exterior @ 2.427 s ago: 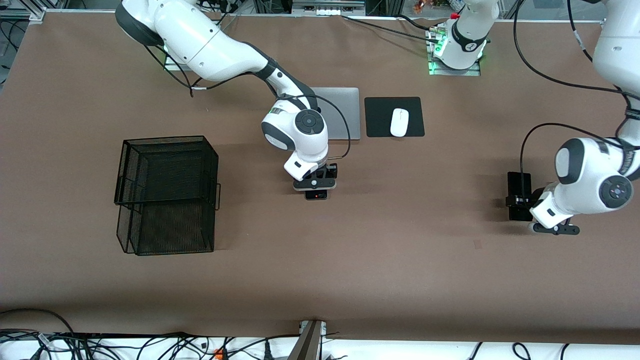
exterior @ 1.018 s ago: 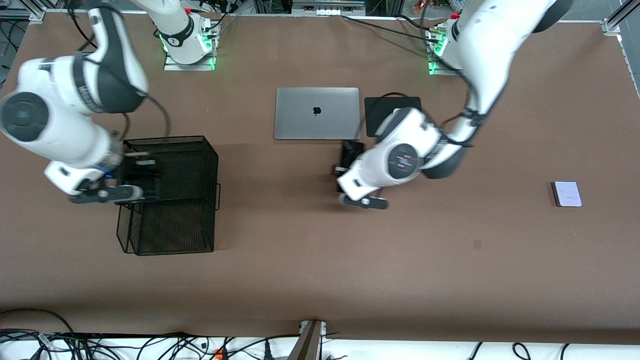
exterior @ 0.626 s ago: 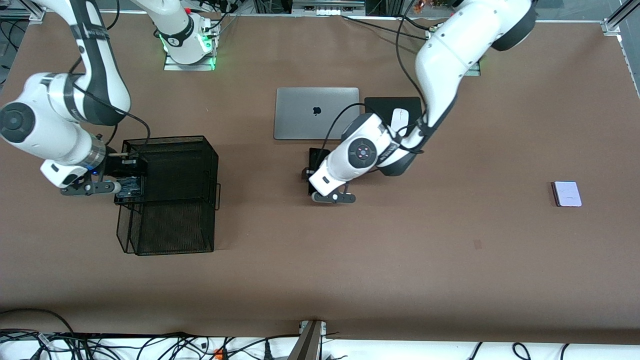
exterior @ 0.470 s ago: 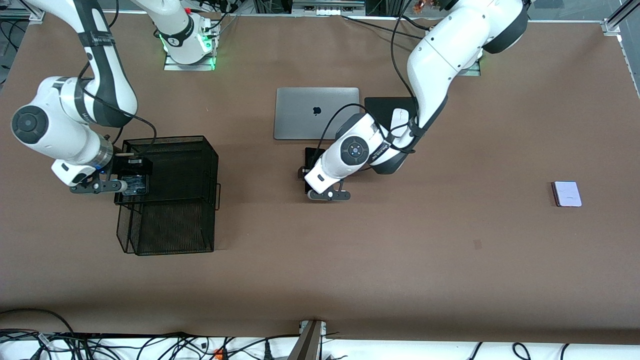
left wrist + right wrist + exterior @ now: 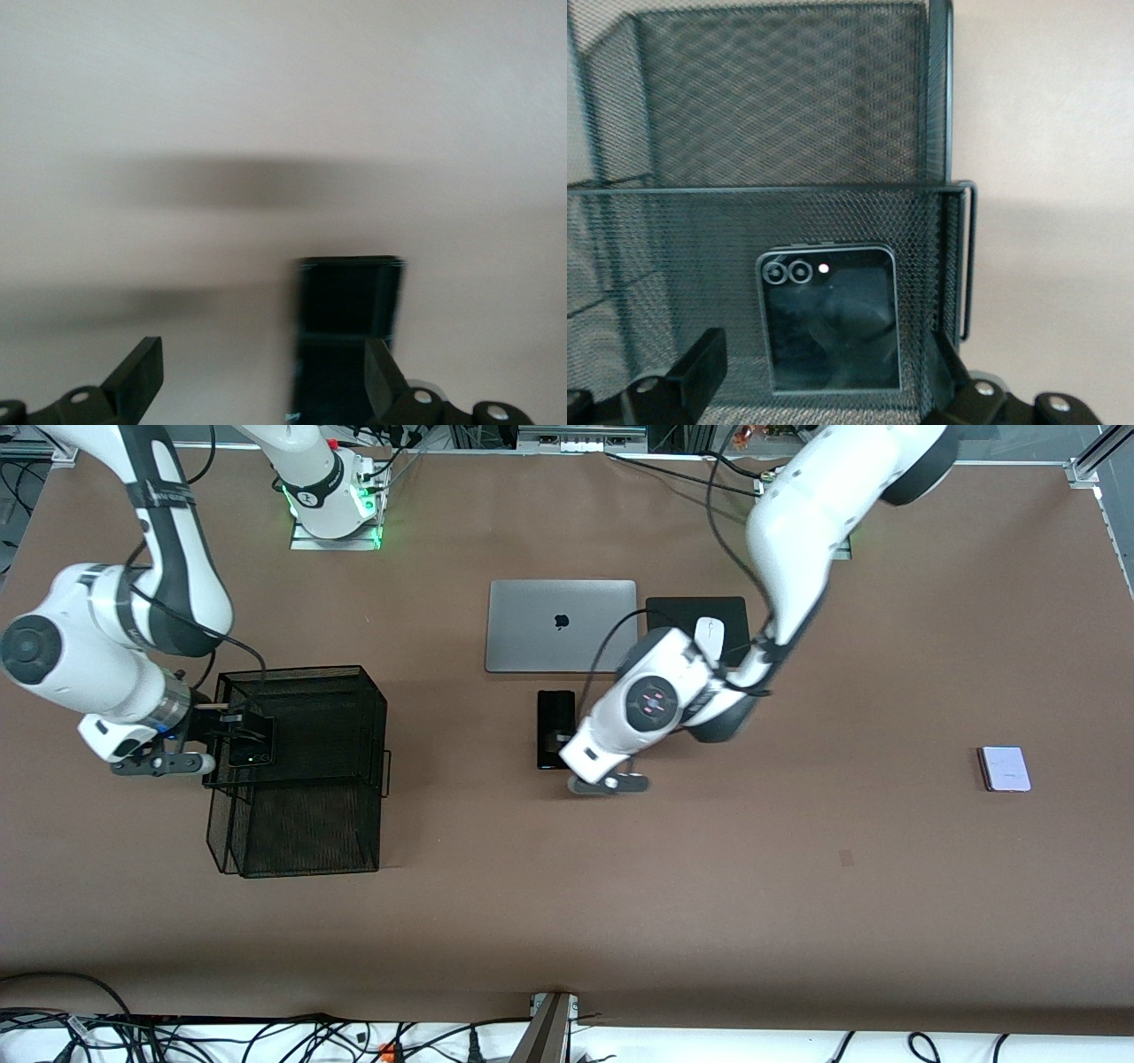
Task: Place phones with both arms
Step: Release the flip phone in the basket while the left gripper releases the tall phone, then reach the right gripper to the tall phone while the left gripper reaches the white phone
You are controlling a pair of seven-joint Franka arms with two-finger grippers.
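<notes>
Black wire-mesh two-tier tray [image 5: 372, 691] at the right arm's end of the table holds the small squarish black phone [image 5: 830, 320], lying flat in the upper tier. Right gripper [image 5: 244, 737] hangs over that tier with fingers spread wide and empty. Long slim black slab phone [image 5: 555, 728] lies flat on the brown tabletop [image 5: 709, 886], just nearer the front camera than the silver laptop [image 5: 562, 625]. Left gripper [image 5: 266, 390] is over it, jaws wide, holding nothing. Small squarish pale lavender phone [image 5: 1005, 768] lies well apart, toward the left arm's end.

Judgement: all three are rigid, light, smooth-faced and likely slippery; glass may crack if dropped. Grip across the narrow side edges, near mid-length.
</notes>
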